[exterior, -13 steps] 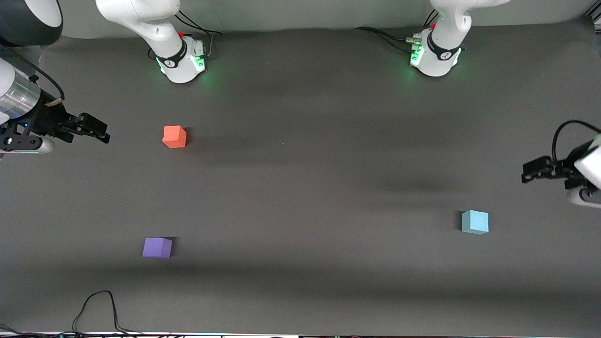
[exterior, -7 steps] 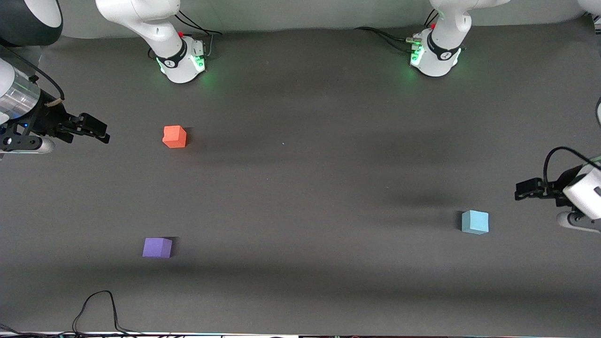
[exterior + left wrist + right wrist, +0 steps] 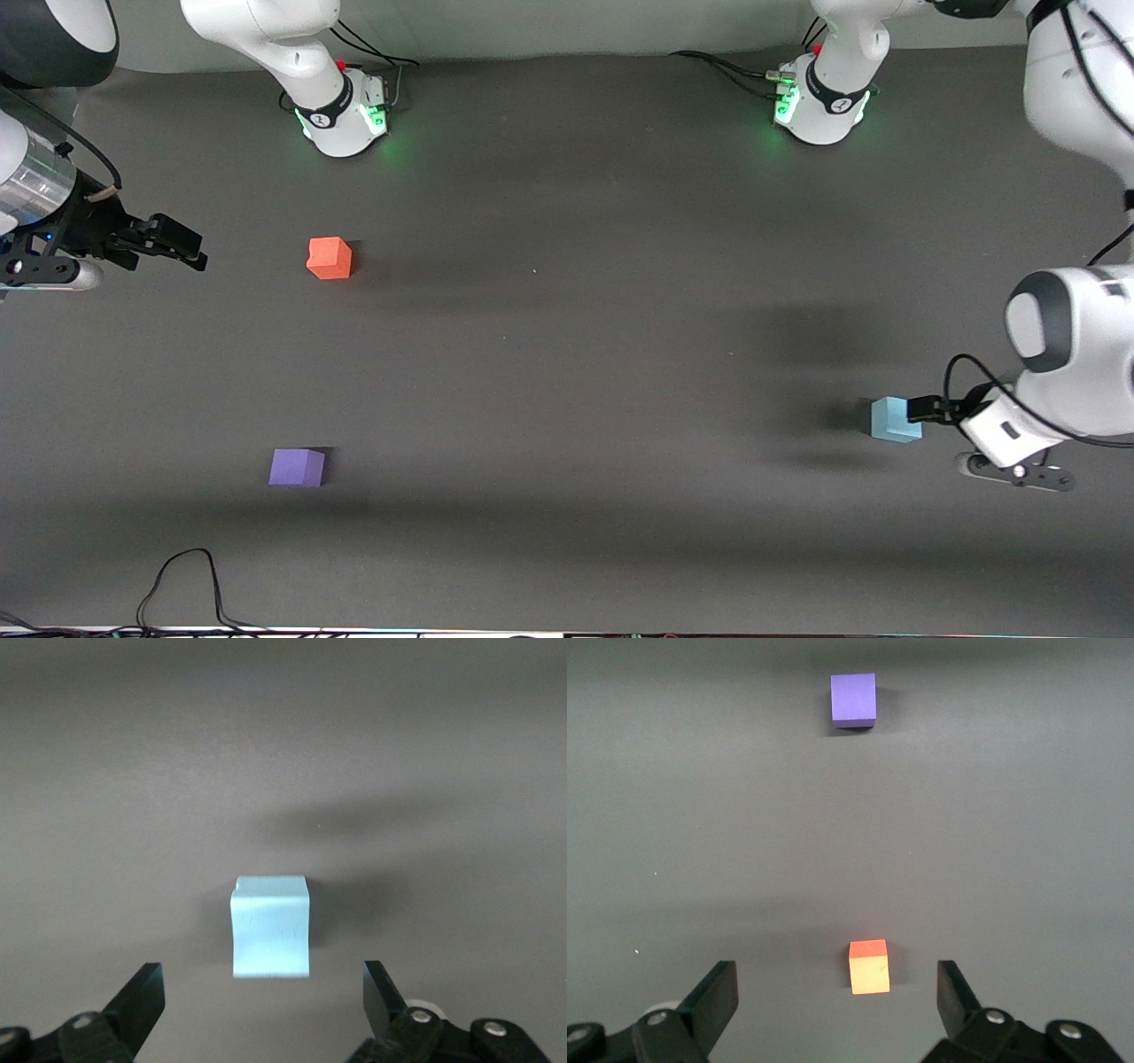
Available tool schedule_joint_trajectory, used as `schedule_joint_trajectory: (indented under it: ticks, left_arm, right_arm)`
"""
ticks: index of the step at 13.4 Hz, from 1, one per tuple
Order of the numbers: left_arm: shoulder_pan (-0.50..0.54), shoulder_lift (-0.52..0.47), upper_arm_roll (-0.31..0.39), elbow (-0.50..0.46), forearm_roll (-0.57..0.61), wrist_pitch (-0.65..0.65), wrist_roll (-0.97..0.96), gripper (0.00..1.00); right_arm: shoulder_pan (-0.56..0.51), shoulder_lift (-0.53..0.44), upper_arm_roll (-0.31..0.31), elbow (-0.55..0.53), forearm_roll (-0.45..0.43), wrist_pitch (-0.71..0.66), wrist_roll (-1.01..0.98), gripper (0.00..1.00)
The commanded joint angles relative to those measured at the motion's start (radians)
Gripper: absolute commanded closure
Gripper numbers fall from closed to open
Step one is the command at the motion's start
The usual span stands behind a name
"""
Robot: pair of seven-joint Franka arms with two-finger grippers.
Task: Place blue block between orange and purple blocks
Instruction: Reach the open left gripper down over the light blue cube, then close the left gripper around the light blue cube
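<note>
I have my left hand (image 3: 261,997), fingers apart, lined up on the small pale blue matte cube (image 3: 896,419) at the left arm's end of the dark surface (image 3: 567,372); nothing is gripped (lift and carry remain). The orange-red cube (image 3: 330,258) and violet cube (image 3: 297,467) sit well apart from it. The right hand (image 3: 182,248) waits, fingers apart.

Left gripper (image 3: 921,408) above blue block (image 3: 896,420), orange block (image 3: 330,258), purple block (image 3: 297,467), right gripper (image 3: 182,248) waiting

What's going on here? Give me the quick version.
The left gripper, fingers open, is still above the blue block, lined up to grasp it but not yet closed. The block sits on the table at the left arm's end. The orange block and purple block sit apart at the right arm's end. The right gripper waits open high above the table.
</note>
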Motion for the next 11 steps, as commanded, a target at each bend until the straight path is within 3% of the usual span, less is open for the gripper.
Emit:
schedule_joint_trajectory:
  ticks: [1,6,10,11]
  left_arm:
    - [-0.005,-0.011,0.003,-0.116,0.002,0.142,0.021,0.0]
    - [-0.006,0.071,0.003,-0.147,0.005,0.268,0.021,0.0]
    - [-0.003,0.091,0.003,-0.147,0.005,0.29,0.021,0.01]
    - [-0.003,0.091,0.003,-0.149,0.005,0.29,0.021,0.19]
  right_arm:
    - [0.004,-0.007,-0.004,-0.005,-0.012,0.014,0.019,0.01]
    - [0.004,-0.007,-0.004,-0.006,-0.012,0.012,0.019,0.01]
    - [0.004,-0.007,-0.004,-0.006,-0.011,0.012,0.019,0.01]
    - [0.004,-0.007,-0.004,-0.006,-0.011,0.012,0.019,0.01]
